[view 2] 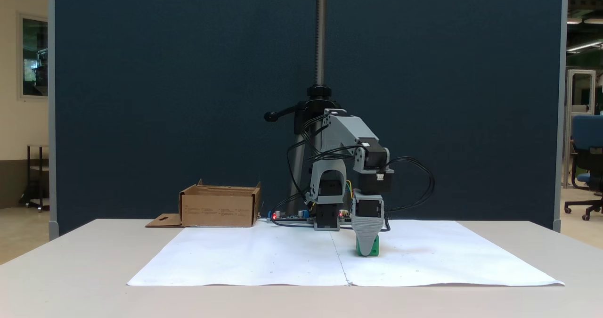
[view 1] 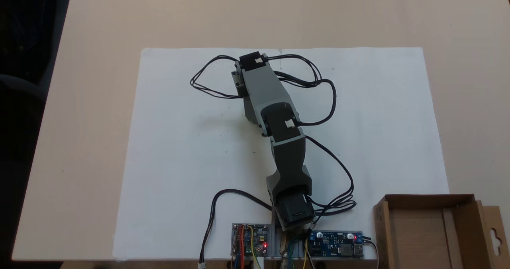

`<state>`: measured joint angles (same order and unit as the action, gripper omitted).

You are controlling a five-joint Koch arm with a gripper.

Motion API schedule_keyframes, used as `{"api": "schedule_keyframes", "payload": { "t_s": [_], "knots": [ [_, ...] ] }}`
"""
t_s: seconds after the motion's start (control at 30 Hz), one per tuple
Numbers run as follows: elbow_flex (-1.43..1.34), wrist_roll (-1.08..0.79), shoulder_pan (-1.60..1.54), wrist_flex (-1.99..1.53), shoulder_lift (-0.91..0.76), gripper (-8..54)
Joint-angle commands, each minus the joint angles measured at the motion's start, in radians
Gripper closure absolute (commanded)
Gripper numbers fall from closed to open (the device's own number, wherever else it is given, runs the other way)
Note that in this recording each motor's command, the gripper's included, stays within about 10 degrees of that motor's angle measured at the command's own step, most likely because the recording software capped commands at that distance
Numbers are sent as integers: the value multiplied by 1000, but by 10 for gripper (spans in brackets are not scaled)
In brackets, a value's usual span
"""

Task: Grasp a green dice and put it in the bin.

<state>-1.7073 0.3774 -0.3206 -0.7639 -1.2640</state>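
**Green cube at the tip of the lowered arm**

The small bright green dice point(view 2: 369, 248) sits on the white paper sheet point(view 2: 264, 256) that covers the pale counter point(view 2: 70, 271); in a fixed view from the front it shows as a rounded green block just right of the sheet's centre crease. The grey pointed jaws point(view 2: 366, 246) come straight down over it and cover its middle down to its bottom edge, so green shows on either side of the tip. Its pips are too small to make out. Whether the jaws are gripping it or merely stand in front of it cannot be told, as only one tip shows.

In a fixed view from above, the grey and black arm point(view 1: 275, 113) hides the dice and part of the jaws beneath it.

The shallow brown cardboard bin point(view 1: 432, 229) stands at the sheet's corner beside the blue circuit board point(view 1: 336, 245), well apart from the dice; its near edge is cut off by the frame.
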Motion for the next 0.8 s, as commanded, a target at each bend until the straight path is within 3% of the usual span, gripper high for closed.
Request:
{"api": "schedule_keyframes", "payload": {
  "t_s": [0.0,0.27,0.77],
  "knots": [
    [48,58,5,32,-21,336],
    [118,52,169,43,-61,336],
    [497,-57,627,44,-77,336]
  ]
}}
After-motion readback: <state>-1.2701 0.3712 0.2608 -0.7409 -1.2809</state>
